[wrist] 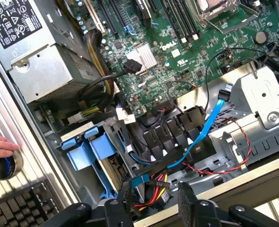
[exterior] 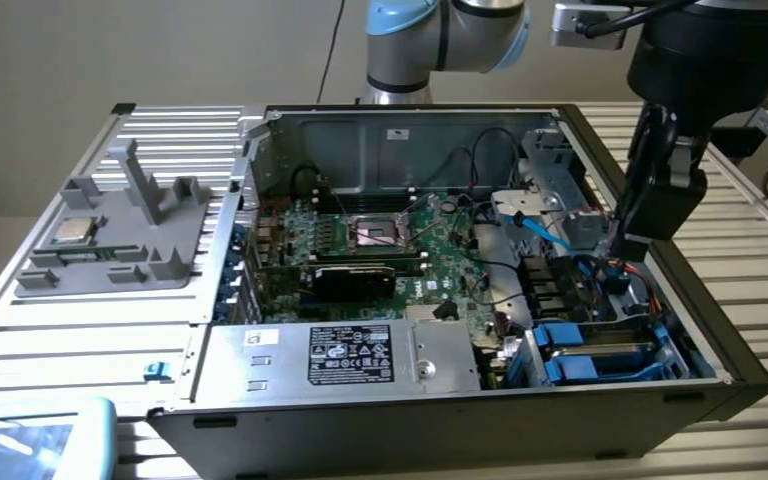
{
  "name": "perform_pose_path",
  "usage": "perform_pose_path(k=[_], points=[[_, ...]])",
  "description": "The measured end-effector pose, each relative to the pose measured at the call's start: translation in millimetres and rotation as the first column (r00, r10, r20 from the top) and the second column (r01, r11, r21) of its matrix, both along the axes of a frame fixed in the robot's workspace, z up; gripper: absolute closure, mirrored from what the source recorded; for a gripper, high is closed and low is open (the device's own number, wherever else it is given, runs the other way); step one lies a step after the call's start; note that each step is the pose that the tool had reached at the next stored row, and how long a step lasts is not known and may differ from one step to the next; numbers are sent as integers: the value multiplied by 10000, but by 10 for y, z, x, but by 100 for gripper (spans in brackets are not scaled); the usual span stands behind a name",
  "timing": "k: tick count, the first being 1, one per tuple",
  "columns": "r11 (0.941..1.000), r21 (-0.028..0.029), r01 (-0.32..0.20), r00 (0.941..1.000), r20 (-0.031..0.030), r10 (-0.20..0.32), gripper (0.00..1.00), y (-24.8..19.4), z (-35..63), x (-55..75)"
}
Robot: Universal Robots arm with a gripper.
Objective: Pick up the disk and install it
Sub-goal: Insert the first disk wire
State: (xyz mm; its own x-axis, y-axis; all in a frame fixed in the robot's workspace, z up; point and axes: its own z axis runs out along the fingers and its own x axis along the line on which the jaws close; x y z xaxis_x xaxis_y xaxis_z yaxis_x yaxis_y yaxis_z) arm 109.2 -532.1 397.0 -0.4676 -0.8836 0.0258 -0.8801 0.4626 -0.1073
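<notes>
**Hand open over the wires, disk low in the case corner**

I hold nothing. My fingers stand wide apart above the wire bundle, near the disk. It stands on edge in the front corner of the case, on the exterior view's right. Whether it sits fully home I cannot tell.

To work well here, I judge that I must square myself to the bracket's long edges and move straight. I must also keep clear of the bundle and the blue cable, either of which could snag a finger.

The disk shows a silver face framed in bright blue plastic, with two blue tabs at one end.
</notes>
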Motion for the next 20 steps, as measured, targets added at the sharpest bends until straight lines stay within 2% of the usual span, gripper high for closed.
perform_pose_path(k=[11, 12, 14, 18, 19, 20], points=[[10000, 3, 0, 10000, 0, 0, 48, -6, 0, 0], [10000, 34, -1, 10000, 0, 1, 48, -26, 1, 0], [9999, 158, -1, 10000, 0, 1, 48, -66, 1, 0], [9989, 475, 0, 10000, -2, 0, 48, -152, 2, 0], [9987, 514, -1, 10000, -2, 1, 48, -172, 1, 0], [9986, 525, -4, 10000, -3, 5, 48, -188, 2, 0]])
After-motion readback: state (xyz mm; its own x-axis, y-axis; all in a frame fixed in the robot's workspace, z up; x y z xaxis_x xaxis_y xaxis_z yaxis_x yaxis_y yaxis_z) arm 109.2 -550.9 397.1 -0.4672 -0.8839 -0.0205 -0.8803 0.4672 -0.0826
